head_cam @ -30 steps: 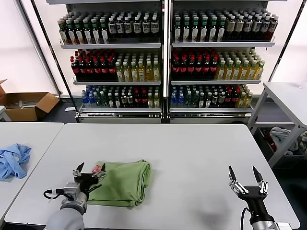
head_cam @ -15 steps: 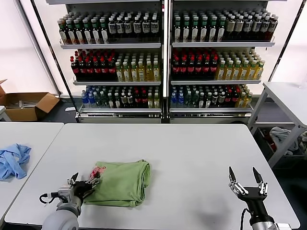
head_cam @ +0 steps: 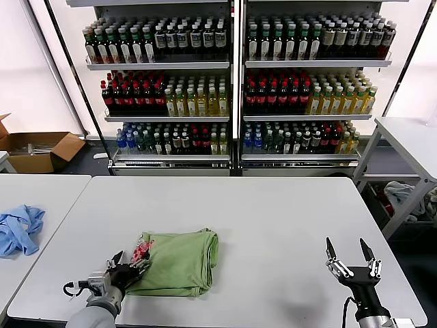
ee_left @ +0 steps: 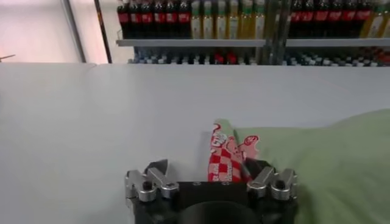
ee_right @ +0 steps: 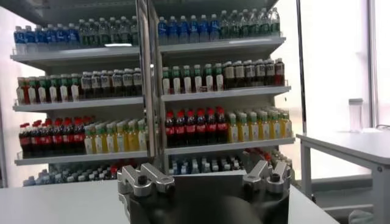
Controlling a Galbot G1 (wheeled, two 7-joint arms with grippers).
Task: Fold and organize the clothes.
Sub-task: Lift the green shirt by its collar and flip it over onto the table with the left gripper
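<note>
One left gripper (head_cam: pixel 127 266) at T-shirt (head_cam: pixel 179 263) corner, grip unclear.

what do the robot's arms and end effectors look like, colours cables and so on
Both end effectors are black, with silver-grey metal brackets and bolts at the finger bases. The right end effector has two slim, pointed black fingers on a black wrist. The left end effector sits on a rounded light grey forearm, with a thin black cable looping out beside its wrist. No markings are legible.
</note>
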